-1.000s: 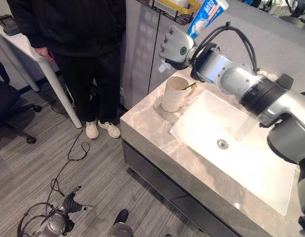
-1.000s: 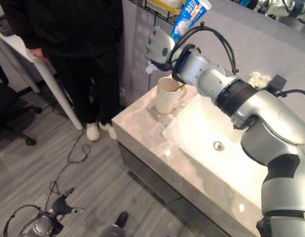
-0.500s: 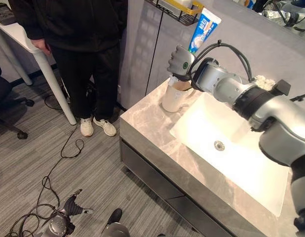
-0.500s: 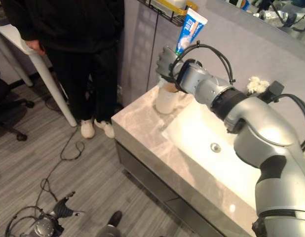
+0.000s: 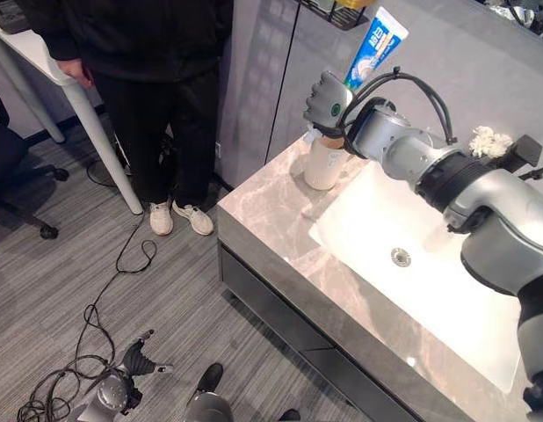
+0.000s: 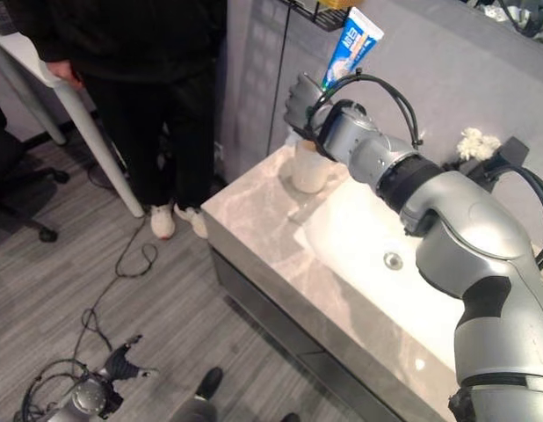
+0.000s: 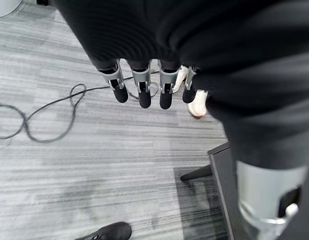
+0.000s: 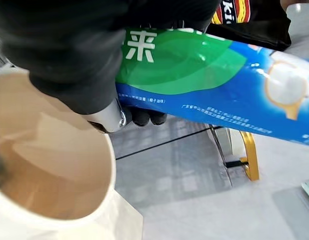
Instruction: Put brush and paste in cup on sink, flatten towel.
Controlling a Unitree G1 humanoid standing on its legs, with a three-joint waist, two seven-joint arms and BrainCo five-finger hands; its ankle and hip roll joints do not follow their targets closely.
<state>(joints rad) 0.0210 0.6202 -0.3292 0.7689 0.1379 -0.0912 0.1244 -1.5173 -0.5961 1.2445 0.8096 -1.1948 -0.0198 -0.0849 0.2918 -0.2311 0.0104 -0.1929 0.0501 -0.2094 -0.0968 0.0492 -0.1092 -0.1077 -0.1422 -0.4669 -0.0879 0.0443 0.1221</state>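
Left eye view: we have the right robot hand (image 5: 329,104) curled round the toothpaste tube (image 5: 373,46), poised directly over the cream cup (image 5: 324,163) at the counter's (image 5: 271,220) far corner beside the sink (image 5: 430,264). We judge the paste nearly in, not yet released. Our left robot hand (image 7: 144,85) hangs low over the floor, fingers relaxed.

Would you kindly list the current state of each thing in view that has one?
Toothpaste tube: upright, gripped above the cup, not yet released.
Cup: standing upright on the counter beside the sink.
Sink: basin empty and dry-looking.
Right robot hand: shut on the toothpaste tube.
Left robot hand: open, hanging over the floor.
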